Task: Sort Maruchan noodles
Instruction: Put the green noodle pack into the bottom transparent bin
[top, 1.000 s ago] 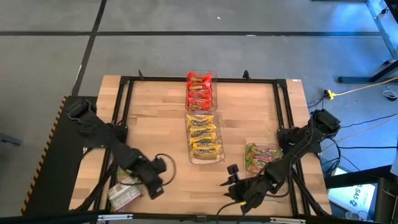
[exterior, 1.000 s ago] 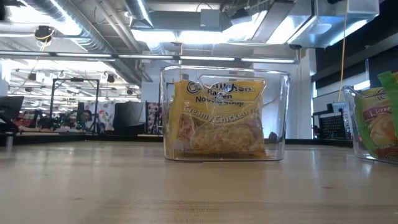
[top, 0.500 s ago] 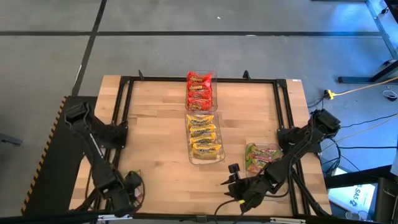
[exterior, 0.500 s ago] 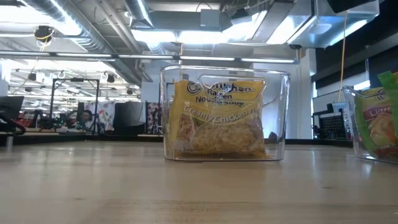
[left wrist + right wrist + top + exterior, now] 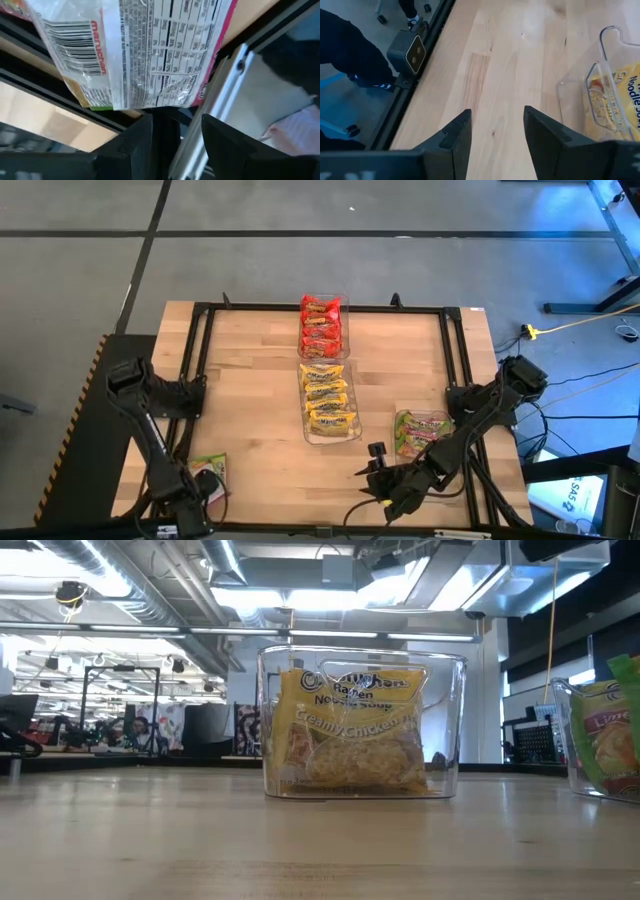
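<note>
1. Maruchan noodles (image 5: pixel 207 474): one stray packet lies at the surface's seven o'clock corner, label down.
2. Likely light, crinkly, slippery, brittle inside; pinch a short edge.
3. Left claw (image 5: pixel 172 142) hovers beside it, parted, empty; right claw (image 5: pixel 495 132) parted, empty, at five o'clock.

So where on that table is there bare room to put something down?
The widest bare wood lies between the left frame rail and the yellow bin. A smaller patch sits between the red bin and the right rail. The near edge is crowded: a loose packet, the green bin and the right hand.
</note>
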Controlling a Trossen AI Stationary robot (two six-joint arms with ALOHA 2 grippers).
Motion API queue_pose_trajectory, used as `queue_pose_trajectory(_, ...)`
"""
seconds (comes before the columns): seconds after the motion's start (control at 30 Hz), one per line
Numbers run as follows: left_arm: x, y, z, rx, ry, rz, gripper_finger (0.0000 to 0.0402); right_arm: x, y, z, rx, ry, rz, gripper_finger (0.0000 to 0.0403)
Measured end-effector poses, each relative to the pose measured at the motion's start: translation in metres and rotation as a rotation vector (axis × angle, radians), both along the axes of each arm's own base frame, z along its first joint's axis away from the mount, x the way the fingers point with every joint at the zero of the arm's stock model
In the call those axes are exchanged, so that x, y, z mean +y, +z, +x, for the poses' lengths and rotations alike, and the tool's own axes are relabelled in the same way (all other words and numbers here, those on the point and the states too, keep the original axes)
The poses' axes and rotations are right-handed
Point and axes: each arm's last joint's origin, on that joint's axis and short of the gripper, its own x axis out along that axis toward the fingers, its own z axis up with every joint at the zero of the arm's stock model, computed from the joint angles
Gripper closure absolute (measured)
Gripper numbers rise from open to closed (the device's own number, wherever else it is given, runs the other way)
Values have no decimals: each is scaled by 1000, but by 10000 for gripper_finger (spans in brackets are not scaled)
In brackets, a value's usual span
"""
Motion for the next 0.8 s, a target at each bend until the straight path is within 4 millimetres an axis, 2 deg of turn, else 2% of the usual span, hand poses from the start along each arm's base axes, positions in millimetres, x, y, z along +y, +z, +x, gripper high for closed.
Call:
queue_pose_trajectory(0.17, -2, -6, -2, -7, -62, 9, 237, 0, 0, 0, 0, 0, 0, 251)
queue_pose_trajectory(0.43, 1, -9, 10, -254, -71, 105, 237, 0, 0, 0, 0, 1, 0, 251)
queue_pose_trajectory(0.6, 11, -5, 28, -410, -91, 168, 237, 0, 0, 0, -2, 1, 1, 251)
queue_pose_trajectory(0.8, 37, 13, 62, -666, -162, 279, 237, 1, 1, 1, -18, -4, 8, 251)
